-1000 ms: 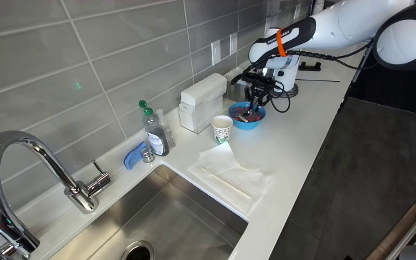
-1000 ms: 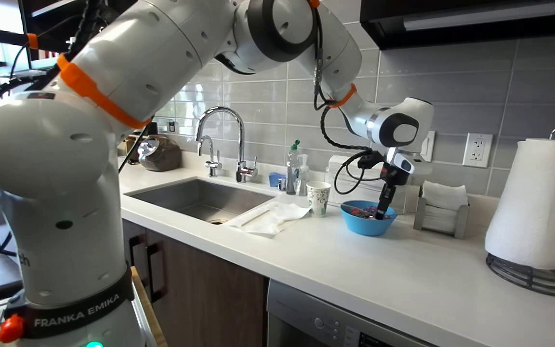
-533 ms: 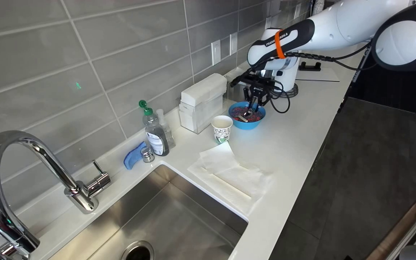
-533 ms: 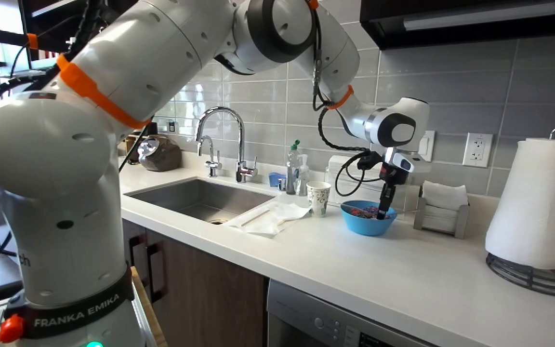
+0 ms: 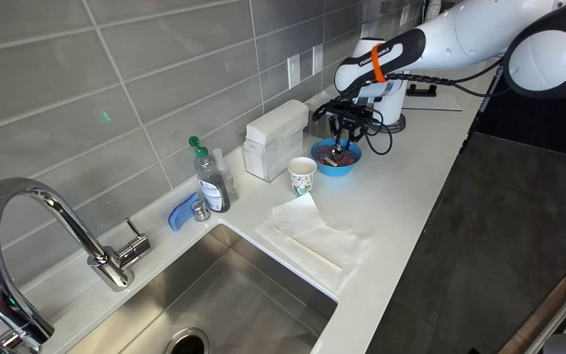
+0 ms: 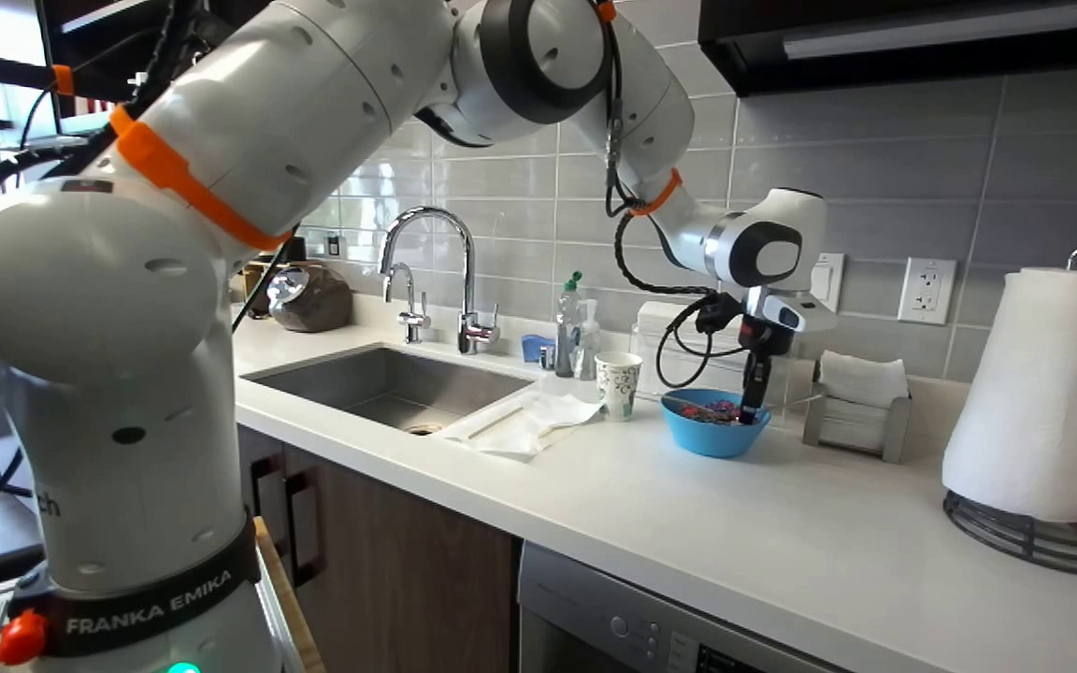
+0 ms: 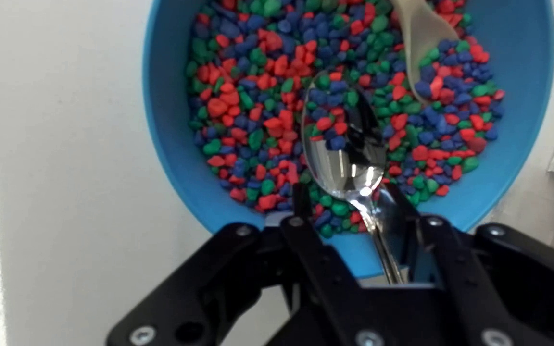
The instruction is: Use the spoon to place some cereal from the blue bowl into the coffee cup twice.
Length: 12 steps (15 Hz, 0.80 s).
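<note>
The blue bowl [image 5: 334,171] holds the cereal, small red, blue and green bits [image 7: 253,129]. It also shows in the other exterior picture [image 6: 711,439]. A metal spoon [image 7: 349,168] lies in the bowl with some bits in its tip, and its handle crosses the near rim. A pale beige utensil [image 7: 421,29] also rests in the cereal. My gripper [image 7: 349,199] is open, low over the bowl's edge. Its fingers stand apart on either side of the spoon's neck, the right one nearer. The white coffee cup [image 5: 302,174] stands upright beside the bowl; its inside bottom is hidden.
White paper sheets [image 5: 322,236] lie before the cup, next to the sink [image 5: 243,290]. A white box [image 5: 278,140] and a soap bottle [image 5: 212,189] stand along the wall. A napkin holder [image 6: 856,411] and paper-towel roll [image 6: 1034,393] stand past the bowl.
My gripper has shifted slightly at the bowl, a little to the right in an exterior view. The bowl and cup have not moved.
</note>
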### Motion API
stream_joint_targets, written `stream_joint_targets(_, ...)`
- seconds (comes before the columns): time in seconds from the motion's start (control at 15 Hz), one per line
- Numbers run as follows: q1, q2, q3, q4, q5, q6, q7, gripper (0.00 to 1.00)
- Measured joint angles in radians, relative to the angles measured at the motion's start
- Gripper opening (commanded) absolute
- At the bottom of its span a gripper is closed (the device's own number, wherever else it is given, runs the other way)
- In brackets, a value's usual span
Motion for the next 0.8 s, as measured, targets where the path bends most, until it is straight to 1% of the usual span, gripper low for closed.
stream_joint_targets(0.13, 0.001, 0.000, 0.002, 0.000, 0.000, 0.006, -0.022, 0.40)
stream_joint_targets(0.2, 0.001, 0.000, 0.003, 0.000, 0.000, 0.007, -0.033, 0.42)
stream_joint_targets(0.33, 0.001, 0.000, 0.004, 0.000, 0.000, 0.007, -0.055, 0.39)
stream_joint_targets(0.47, 0.002, 0.000, 0.004, 0.000, 0.000, 0.012, -0.078, 0.38)
stream_joint_targets(0.8, 0.005, 0.000, 0.005, 0.000, -0.002, 0.045, -0.154, 0.39)
